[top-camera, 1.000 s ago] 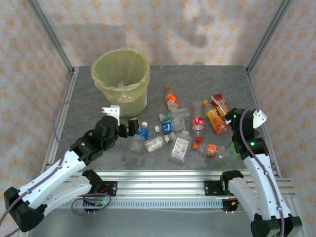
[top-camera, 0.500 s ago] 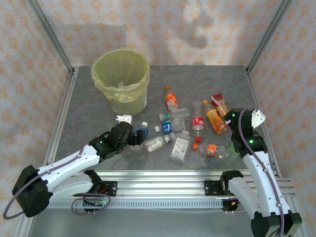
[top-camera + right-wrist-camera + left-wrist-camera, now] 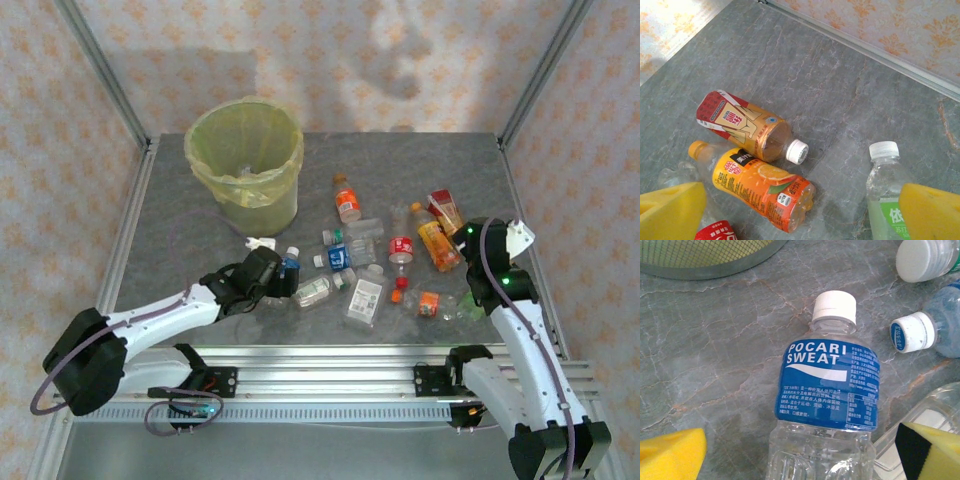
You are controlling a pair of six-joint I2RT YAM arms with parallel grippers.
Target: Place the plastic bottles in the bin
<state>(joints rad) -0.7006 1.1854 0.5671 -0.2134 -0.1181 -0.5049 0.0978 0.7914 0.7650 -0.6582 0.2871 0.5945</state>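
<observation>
Grey, marble-patterned counter [image 3: 170, 230] carries every item noted. The bin [image 3: 262, 205], lined with a yellow-green bag, stands upright at the far left of the counter. The plastic bottles [image 3: 380, 260] lie scattered across the middle and right, none touching the bin. My left pincer [image 3: 800, 457] sits low over the counter with its yellow pads [image 3: 670, 455] spread apart, gripping nothing. Between the pads lies the Pocari Sweat bottle [image 3: 830, 385], clear with a blue label and white cap, on its side, cap pointing toward the bin's base. The left pad stands clear of it; whether the right pad touches it I cannot tell. A crushed bottle [image 3: 927, 407] of clear plastic lies just beside it at the right pad. Beyond are a blue-tinted bottle [image 3: 940, 320] with a printed white cap and another white-capped bottle [image 3: 925, 257]. My right pincer [image 3: 800, 215] is likewise spread and holds nothing, at the right side of the counter. Ahead of it lies an amber bottle [image 3: 747, 125] with a red label and white cap, and just beside that an orange-labelled bottle [image 3: 760, 187] with an orange cap. A green-labelled bottle [image 3: 884, 200], clear with a white cap, lies next to the right pad.
</observation>
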